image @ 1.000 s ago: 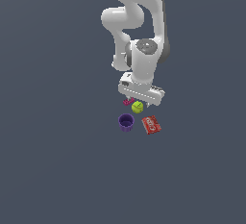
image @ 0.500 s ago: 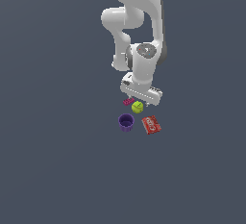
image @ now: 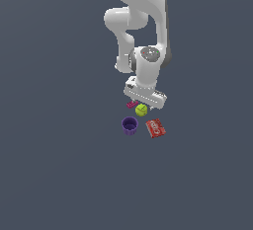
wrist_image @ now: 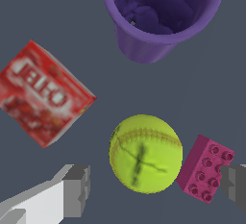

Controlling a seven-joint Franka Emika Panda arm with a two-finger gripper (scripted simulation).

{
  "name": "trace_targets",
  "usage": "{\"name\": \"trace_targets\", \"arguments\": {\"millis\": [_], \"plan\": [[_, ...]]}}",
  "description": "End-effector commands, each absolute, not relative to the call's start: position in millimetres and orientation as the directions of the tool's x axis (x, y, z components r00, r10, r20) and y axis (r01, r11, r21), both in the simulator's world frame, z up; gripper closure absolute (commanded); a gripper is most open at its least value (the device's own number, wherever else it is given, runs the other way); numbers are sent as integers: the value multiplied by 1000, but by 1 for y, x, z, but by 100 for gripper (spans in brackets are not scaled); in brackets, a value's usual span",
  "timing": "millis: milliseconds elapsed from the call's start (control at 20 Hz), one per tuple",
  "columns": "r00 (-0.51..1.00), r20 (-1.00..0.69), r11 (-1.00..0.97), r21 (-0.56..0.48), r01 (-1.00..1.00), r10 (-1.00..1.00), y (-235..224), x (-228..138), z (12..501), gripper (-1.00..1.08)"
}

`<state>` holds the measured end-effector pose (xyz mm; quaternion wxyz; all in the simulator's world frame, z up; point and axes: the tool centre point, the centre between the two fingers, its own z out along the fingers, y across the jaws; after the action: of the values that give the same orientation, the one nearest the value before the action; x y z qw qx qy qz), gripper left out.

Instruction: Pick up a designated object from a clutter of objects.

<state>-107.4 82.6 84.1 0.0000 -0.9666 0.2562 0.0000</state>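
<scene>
The yellow-green ball (image: pixel 141 109) (wrist_image: pixel 145 153) lies on the grey floor among the clutter. The purple cup (image: pixel 130 125) (wrist_image: pixel 161 14) stands upright beside it. The flat red packet (image: pixel 155 128) (wrist_image: pixel 42 94) lies apart from the ball. The magenta studded brick (image: pixel 131 104) (wrist_image: pixel 205 168) touches or nearly touches the ball. My gripper (image: pixel 143 103) (wrist_image: pixel 153 188) is open and hangs just above the ball. In the wrist view one finger (wrist_image: pixel 74 189) stands on the packet side of the ball, and the other finger (wrist_image: pixel 235 185) stands beyond the brick. Nothing is held.
The grey floor (image: pixel 59 165) stretches around the small group on all sides. The white arm (image: pixel 143 36) rises above the clutter toward the top of the exterior view.
The arm has come down slightly toward the ball. The ball, cup, packet and brick have not moved.
</scene>
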Motion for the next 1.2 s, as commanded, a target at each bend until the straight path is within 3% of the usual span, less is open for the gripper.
{"name": "trace_targets", "arguments": {"millis": [0, 600, 650, 1150], "plan": [[869, 0, -869, 0, -496, -496, 83, -108, 76, -92], [867, 0, -867, 0, -498, -498, 82, -109, 44, -92], [867, 0, -867, 0, -498, -498, 82, -109, 44, 108], [868, 1, -868, -1, -496, -496, 83, -108, 45, 108]]}}
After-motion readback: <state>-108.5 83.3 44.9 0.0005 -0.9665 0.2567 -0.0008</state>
